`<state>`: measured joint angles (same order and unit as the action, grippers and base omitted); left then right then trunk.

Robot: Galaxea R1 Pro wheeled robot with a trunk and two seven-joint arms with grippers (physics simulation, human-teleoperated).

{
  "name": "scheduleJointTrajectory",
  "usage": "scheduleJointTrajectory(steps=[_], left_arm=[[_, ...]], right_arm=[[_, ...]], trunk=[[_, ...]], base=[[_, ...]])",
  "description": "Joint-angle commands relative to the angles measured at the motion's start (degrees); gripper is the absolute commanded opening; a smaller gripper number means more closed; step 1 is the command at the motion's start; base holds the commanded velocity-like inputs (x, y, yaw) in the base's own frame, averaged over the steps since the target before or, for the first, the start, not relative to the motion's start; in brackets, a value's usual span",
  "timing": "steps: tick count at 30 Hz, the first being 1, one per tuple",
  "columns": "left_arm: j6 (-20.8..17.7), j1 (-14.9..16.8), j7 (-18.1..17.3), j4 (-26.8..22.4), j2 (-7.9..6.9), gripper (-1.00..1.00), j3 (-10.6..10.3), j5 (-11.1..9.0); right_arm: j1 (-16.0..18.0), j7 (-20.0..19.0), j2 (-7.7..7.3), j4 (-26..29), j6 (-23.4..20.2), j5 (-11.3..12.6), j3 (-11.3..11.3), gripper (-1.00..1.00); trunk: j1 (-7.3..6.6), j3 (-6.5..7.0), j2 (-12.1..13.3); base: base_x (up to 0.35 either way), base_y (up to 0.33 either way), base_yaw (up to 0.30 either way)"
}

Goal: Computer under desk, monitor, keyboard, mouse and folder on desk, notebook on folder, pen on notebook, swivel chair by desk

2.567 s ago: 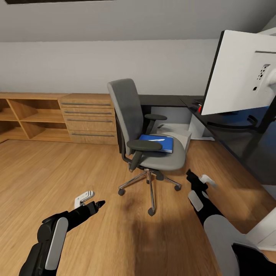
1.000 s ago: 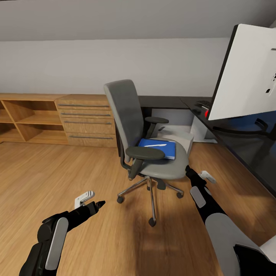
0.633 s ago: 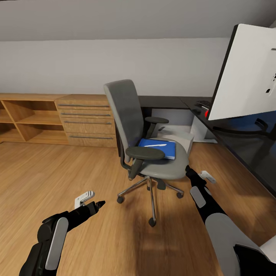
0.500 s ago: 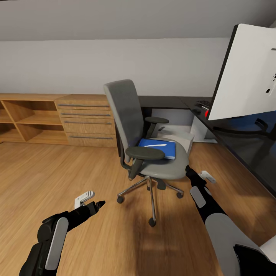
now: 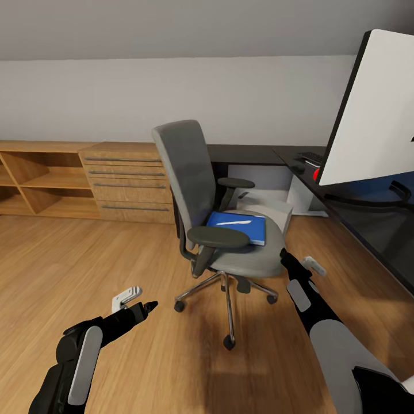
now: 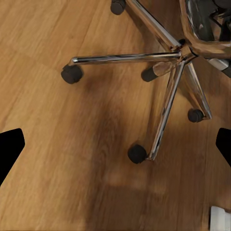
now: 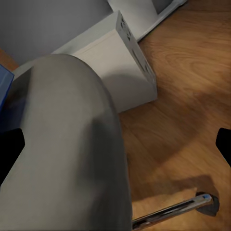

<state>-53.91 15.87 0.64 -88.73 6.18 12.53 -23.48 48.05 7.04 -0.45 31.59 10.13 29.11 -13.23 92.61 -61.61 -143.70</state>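
Arms are both reaching forward and low over the wooden floor [image 5: 86, 259]. Left gripper [image 5: 137, 301] is hanging wide open near the swivel chair [image 5: 215, 218] base. Right gripper [image 5: 300, 264] is pointing at the seat's front edge, fingers spread wide. Folder [image 5: 237, 226] is lying on the seat with the pen [image 5: 236, 221] on top. Computer [image 7: 120, 67] is sitting under the desk [image 5: 356, 218], monitor [image 5: 374, 115] standing on it.

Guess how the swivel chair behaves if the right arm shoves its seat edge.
The swivel chair stands on a chrome five-star base with castors on smooth wood floor, so it will probably roll away easily. An off-centre push likely spins the seat. The folder lies loose on it and might slide.
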Motion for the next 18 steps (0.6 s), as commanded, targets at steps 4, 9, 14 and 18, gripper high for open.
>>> scheduleJointTrajectory(steps=[4, 9, 14, 18], left_arm=[[-0.27, 0.04, 0.07, -0.04, 0.06, 1.0, 0.13, -0.25], [-0.24, 0.04, 0.1, -0.04, 0.06, 1.0, 0.13, -0.25], [-0.23, 0.04, 0.12, -0.04, 0.06, 1.0, 0.16, -0.2], [-0.27, 0.04, 0.09, -0.04, -0.01, 1.0, 0.21, -0.23]], right_arm=[[0.03, 0.12, -0.06, 0.01, 0.24, 0.6, 0.09, 1.0], [0.03, 0.15, -0.07, 0.02, 0.24, 0.6, -0.34, 1.0], [0.03, 0.16, -0.08, -0.01, 0.19, 0.6, -0.82, 1.0], [0.03, 0.2, -0.11, -0.03, 0.1, 0.63, -1.02, 1.0]], trunk=[[-0.01, -0.05, -0.02], [-0.01, -0.05, -0.02], [-0.01, -0.05, -0.02], [-0.01, -0.05, -0.02]], base=[[0.138, 0.0, 0.0], [0.205, 0.0, 0.0], [0.065, 0.0, 0.0], [0.175, 0.0, 0.0]])
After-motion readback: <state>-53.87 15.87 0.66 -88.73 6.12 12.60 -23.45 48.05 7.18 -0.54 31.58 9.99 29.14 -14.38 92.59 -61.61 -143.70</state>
